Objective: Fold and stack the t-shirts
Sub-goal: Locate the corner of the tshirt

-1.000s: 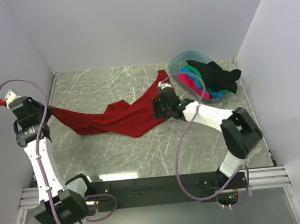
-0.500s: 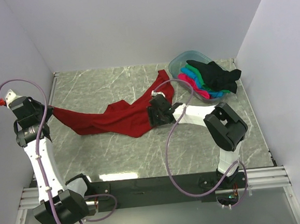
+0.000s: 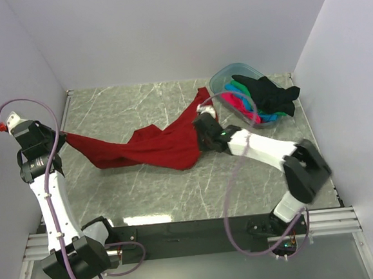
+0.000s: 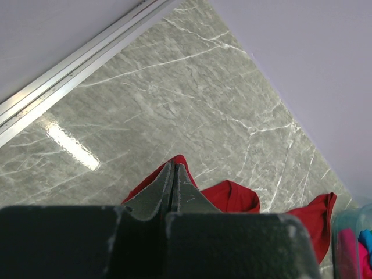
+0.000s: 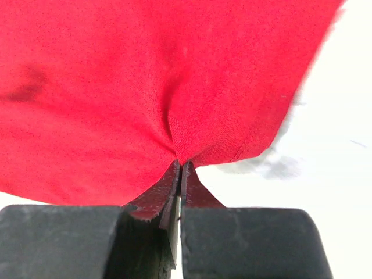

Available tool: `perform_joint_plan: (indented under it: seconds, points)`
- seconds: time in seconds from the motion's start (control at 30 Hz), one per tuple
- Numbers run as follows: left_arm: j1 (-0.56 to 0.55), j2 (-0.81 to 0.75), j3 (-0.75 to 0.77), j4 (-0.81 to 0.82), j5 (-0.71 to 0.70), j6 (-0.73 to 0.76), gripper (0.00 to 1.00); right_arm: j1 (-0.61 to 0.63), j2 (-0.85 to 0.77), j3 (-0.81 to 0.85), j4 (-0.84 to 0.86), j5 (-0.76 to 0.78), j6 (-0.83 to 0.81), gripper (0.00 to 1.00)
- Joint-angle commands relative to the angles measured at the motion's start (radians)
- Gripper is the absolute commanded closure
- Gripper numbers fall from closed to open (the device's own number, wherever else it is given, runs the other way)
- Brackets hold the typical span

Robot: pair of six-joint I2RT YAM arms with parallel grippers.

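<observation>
Top external: you are stretching the dark red t-shirt across the desk, not yet folded. Left wrist: your left gripper is pinching one corner. Right wrist: your right gripper is clamping cloth; next, lay it flat.

So the left arm stands tall at the left end of the dark red t-shirt, wrist tipped down, and the left gripper has its fingers pressed together on that end. The right arm reaches in low from the shirt's right side, with the right gripper pinched tight on a fold.
</observation>
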Motion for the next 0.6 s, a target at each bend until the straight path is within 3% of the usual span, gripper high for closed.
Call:
perform_joint_plan:
  seconds: [0.0, 0.1, 0.17, 0.33, 0.47, 0.57]
  points:
    - [0.005, -0.025, 0.003, 0.046, 0.004, 0.018, 1.00, 0.007, -0.247, 0.011, -0.101, 0.150, -0.026, 1.00]
    - [0.005, -0.023, 0.003, 0.048, 0.012, 0.019, 0.99, 0.004, -0.296, 0.036, -0.098, 0.187, -0.066, 1.00]
    - [0.005, -0.019, 0.001, 0.049, 0.020, 0.019, 0.99, -0.012, -0.231, 0.100, -0.105, 0.200, -0.083, 0.98]
    - [0.005, 0.000, -0.002, 0.039, 0.030, 0.033, 1.00, -0.022, -0.034, 0.298, -0.197, 0.195, -0.091, 0.50]
    - [0.005, 0.004, -0.001, 0.036, 0.026, 0.038, 0.99, -0.003, -0.094, 0.168, -0.103, 0.122, -0.068, 0.39]
    - [0.005, 0.006, -0.001, 0.039, 0.035, 0.035, 0.99, -0.004, -0.134, 0.062, -0.073, 0.091, -0.051, 0.37]
